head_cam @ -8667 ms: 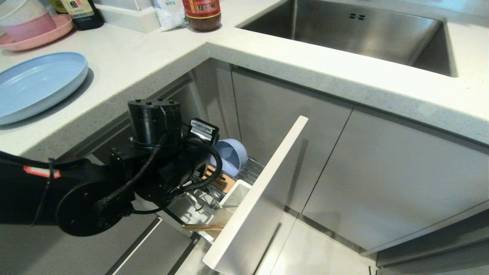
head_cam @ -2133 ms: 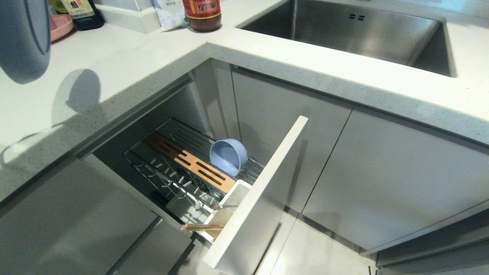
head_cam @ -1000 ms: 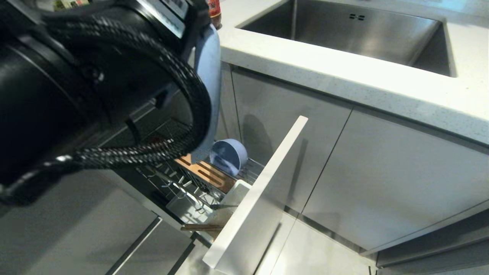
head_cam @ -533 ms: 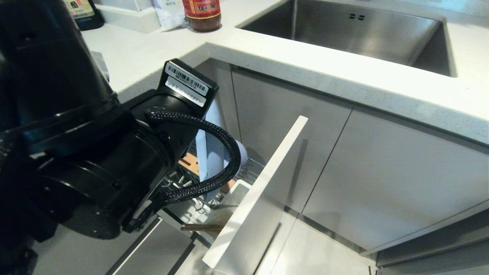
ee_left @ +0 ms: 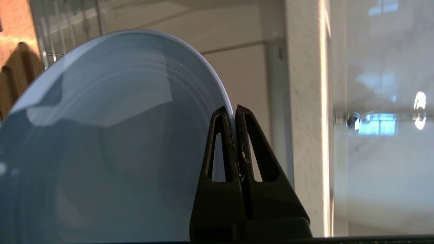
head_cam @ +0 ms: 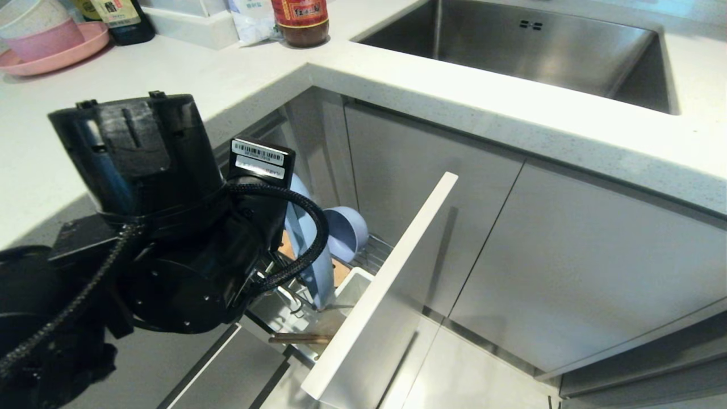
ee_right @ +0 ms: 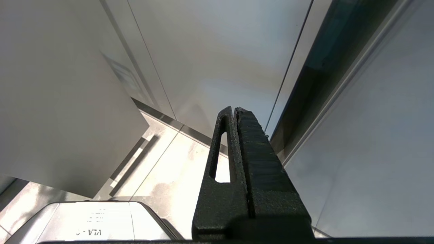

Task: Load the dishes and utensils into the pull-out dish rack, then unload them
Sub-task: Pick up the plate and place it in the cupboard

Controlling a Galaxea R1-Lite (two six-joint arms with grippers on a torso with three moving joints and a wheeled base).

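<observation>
From the head camera, our left gripper point(head_cam: 295, 238) is mostly hidden behind its own black wrist and cable, low over the pull-out dish rack point(head_cam: 363, 258). We see only a strip of the light blue plate point(head_cam: 309, 255) past the wrist: it stands on edge in the rack, just beside the blue-grey bowl point(head_cam: 345, 232), which lies on its side. The plate's lower edge is lost among the wires, so we cannot tell whether it is seated between the prongs. The white cutlery cup point(head_cam: 351, 287) peeks out behind the front panel point(head_cam: 386, 284), and the chopsticks point(head_cam: 301, 339) show only as a short wooden length near the panel's lower end; we cannot make out the spoon. The pink plate point(head_cam: 57, 54) sits far back on the counter point(head_cam: 187, 74), cut off by the frame.

From the left wrist camera, our left gripper point(ee_left: 234, 112) pinches the plate's point(ee_left: 112, 142) rim between closed fingers. The plate fills much of the left half of the frame and hides most of the rack.

From the right wrist camera, our right gripper point(ee_right: 234, 110) is closed on nothing, facing cabinet fronts and floor.
</observation>
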